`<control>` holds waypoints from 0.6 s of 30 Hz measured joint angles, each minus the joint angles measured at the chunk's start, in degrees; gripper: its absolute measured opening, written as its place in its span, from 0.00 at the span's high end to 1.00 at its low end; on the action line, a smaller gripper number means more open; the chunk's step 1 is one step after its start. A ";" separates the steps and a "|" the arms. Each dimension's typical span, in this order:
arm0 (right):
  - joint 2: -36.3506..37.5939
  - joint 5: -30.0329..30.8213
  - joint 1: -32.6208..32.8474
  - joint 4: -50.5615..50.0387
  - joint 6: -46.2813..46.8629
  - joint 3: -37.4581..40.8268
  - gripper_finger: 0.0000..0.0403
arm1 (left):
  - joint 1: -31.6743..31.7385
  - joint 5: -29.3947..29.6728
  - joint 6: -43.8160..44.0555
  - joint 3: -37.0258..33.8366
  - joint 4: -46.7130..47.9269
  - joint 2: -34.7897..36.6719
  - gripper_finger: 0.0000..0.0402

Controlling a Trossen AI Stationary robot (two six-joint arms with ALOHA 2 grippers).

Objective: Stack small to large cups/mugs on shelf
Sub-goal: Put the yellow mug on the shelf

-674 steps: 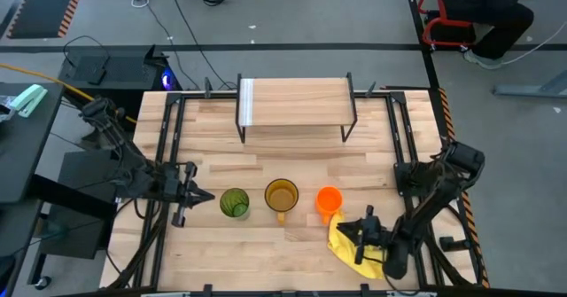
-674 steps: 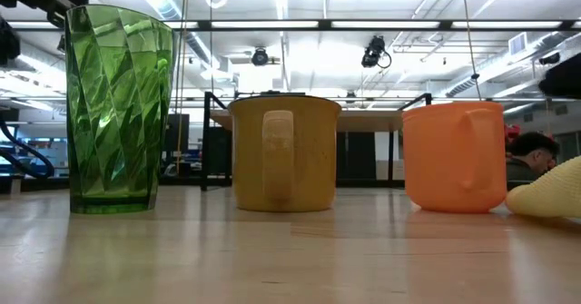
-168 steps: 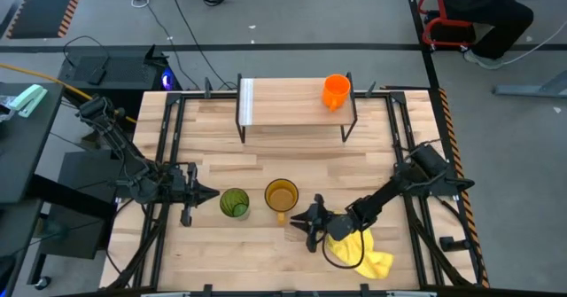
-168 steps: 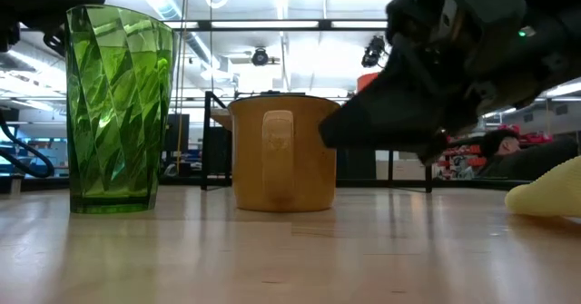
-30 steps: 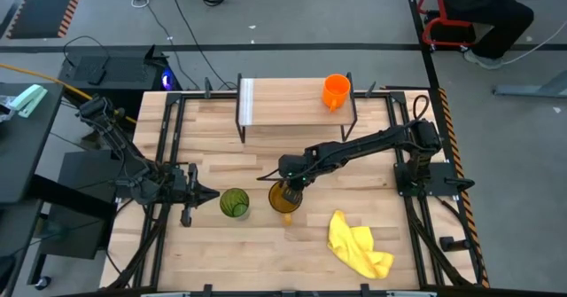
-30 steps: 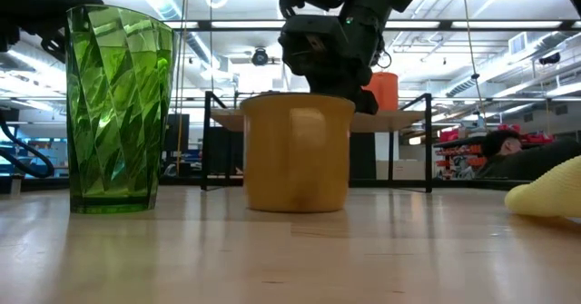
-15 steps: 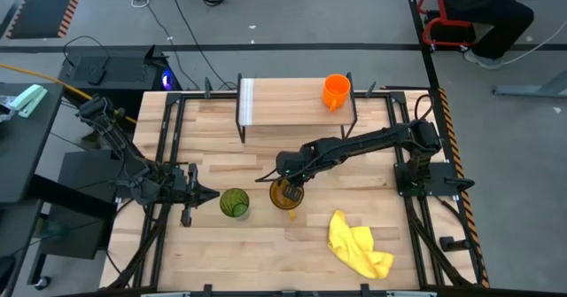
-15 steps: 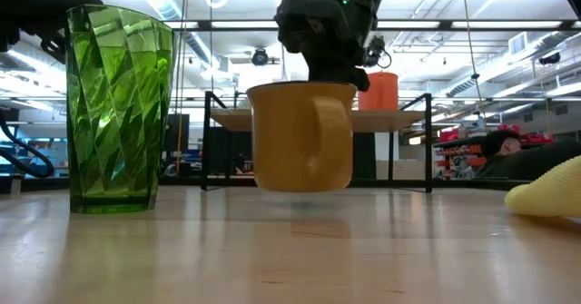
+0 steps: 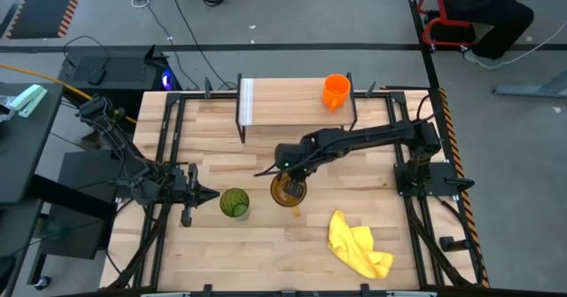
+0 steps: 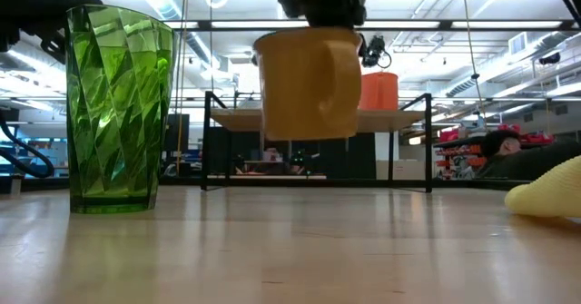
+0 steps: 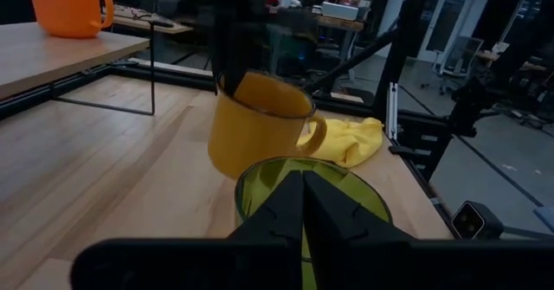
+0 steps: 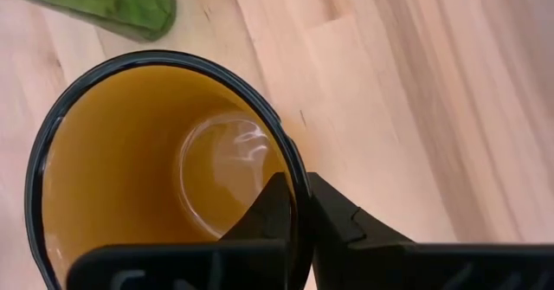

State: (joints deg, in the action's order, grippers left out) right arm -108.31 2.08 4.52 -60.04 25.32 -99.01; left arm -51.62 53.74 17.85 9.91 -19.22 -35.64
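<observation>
The amber-yellow mug (image 10: pixel 307 84) hangs in the air above the table's middle, and my right gripper (image 12: pixel 301 205) is shut on its rim. The mug also shows in the high view (image 9: pixel 288 192) and the left wrist view (image 11: pixel 260 130). The green tumbler (image 9: pixel 234 202) stands on its base on the table, left of the mug. My left gripper (image 9: pixel 205 196) is shut, just left of the tumbler and apart from it. The small orange cup (image 9: pixel 335 91) stands on the right end of the shelf (image 9: pixel 283 102). My right gripper pinches the mug's rim (image 12: pixel 299 182) on its far side, with one finger (image 12: pixel 275 205) inside the mug and one finger (image 12: pixel 338 216) outside. The fingers come from above, pointing down. The mug hangs below them, mouth up and slightly tilted, clear of the table.
A crumpled yellow cloth (image 9: pixel 359 248) lies near the table's front right. Black metal rails (image 9: pixel 168 137) run along the table's left and right sides. The shelf's left and middle plank shows bare wood.
My right gripper has gone up and a little toward the far edge with the mug. The mug stood on the table a second ago and now hangs well clear of it, at about the height of the shelf top.
</observation>
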 joint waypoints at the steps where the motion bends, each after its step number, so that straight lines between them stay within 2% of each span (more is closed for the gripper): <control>1: -0.02 0.00 -0.14 -1.11 -0.10 -1.13 0.96 | 0.00 0.00 0.02 0.00 0.02 0.00 0.96; 14: 0.11 3.95 -5.40 -14.96 -2.15 -18.05 0.96 | 0.00 0.00 0.02 0.00 0.89 0.00 0.97; 18: 0.11 3.92 -8.51 -15.41 -3.09 -22.40 0.96 | 0.00 0.00 0.02 0.00 0.96 0.00 0.95</control>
State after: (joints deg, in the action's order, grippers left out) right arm -108.20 6.00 -3.99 -75.44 22.23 -121.40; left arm -51.62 53.74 17.87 9.91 -18.26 -35.64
